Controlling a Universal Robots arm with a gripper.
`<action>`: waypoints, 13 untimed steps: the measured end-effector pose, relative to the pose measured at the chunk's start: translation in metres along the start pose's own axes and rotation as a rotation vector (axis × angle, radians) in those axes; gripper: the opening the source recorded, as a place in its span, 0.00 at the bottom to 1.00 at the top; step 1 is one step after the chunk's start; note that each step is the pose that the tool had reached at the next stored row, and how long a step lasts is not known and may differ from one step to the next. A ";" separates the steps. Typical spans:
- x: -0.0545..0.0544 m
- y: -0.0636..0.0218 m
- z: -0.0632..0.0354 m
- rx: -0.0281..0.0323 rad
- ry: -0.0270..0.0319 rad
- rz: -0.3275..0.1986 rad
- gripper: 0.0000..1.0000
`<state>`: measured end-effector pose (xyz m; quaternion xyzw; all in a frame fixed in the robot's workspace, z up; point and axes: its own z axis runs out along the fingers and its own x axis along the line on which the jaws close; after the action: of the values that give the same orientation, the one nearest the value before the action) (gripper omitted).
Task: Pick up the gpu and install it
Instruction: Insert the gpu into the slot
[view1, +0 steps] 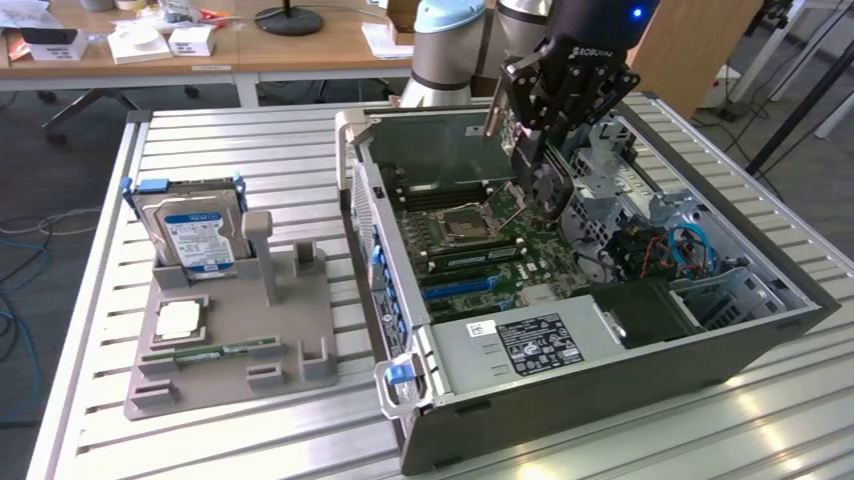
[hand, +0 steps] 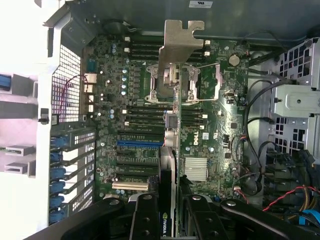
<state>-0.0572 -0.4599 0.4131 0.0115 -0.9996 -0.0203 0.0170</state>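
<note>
My gripper (view1: 537, 128) hangs over the open computer case (view1: 747, 340), shut on the gpu (view1: 539, 185). The card is held on edge, its metal bracket strip (view1: 495, 108) toward the case's back wall. From the wrist, the gpu (hand: 169, 165) appears edge-on between my fingers (hand: 145, 216), its bracket (hand: 181, 44) out over the motherboard (hand: 210, 135). It hovers above the processor socket (view1: 470, 222), clear of the board. The blue expansion slot (hand: 139, 143) lies beside the card's line.
A grey fixture tray (view1: 287, 310) on the slatted metal table, at the exterior view's left, holds a hard drive (view1: 194, 232), a processor chip (view1: 178, 320) and a green memory stick (view1: 214, 352). The power supply (view1: 534, 345) and drive cages (view1: 667, 230) crowd the case.
</note>
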 end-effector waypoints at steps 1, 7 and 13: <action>0.000 0.0000 0.0000 0.0000 0.0000 0.000 0.26; 0.000 0.0000 0.0000 -0.0001 0.0000 0.000 0.26; 0.000 0.0000 0.0001 0.0007 0.0009 -0.025 0.26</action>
<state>-0.0572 -0.4599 0.4130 0.0239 -0.9994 -0.0201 0.0172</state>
